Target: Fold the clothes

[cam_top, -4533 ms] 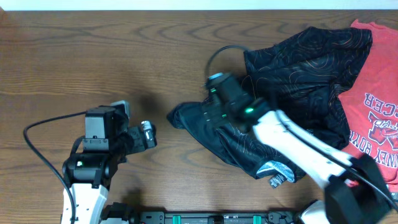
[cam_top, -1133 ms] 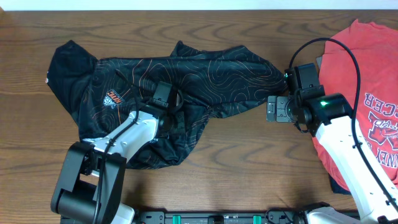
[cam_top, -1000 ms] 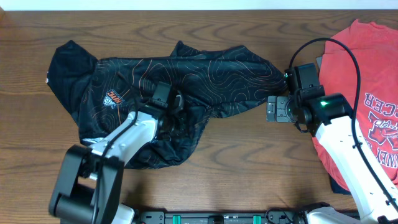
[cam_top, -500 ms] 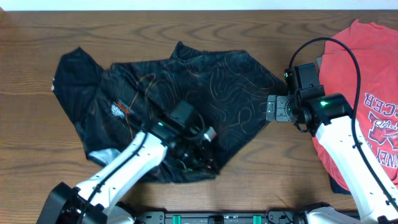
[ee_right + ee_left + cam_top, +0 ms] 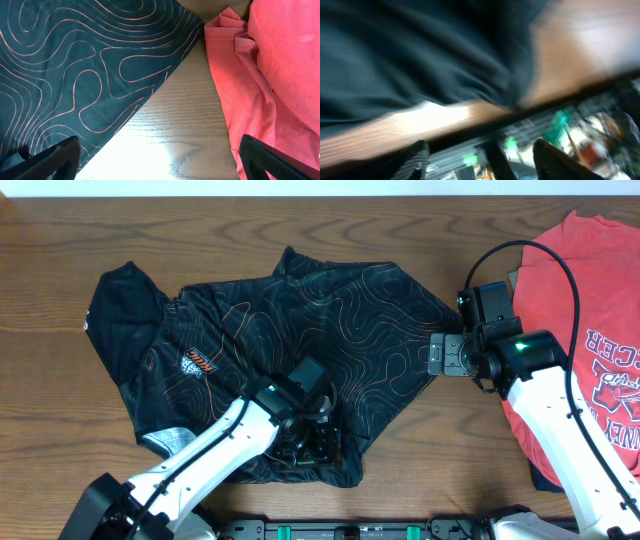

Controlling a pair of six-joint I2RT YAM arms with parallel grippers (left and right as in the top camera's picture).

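A thin black jersey (image 5: 300, 310) with orange contour lines lies rumpled on the wood-grain worktop (image 5: 300, 220) under the spread left hand (image 5: 314, 446). The right hand (image 5: 437, 355), also spread, hangs just beside its edge.

Dark purple block letters on the red T-shirt (image 5: 590, 270), out beyond the right jaws, away from the left pair: "CER" (image 5: 603, 348) readable, the rest of the word cut by the frame edge. More dark purple lettering lower on the same shirt, too cropped to read. Small orange logo (image 5: 198, 362) on the black jersey (image 5: 330, 310), up and outward from the left jaws: letters too small to make out. Nothing legible in the wrist views.
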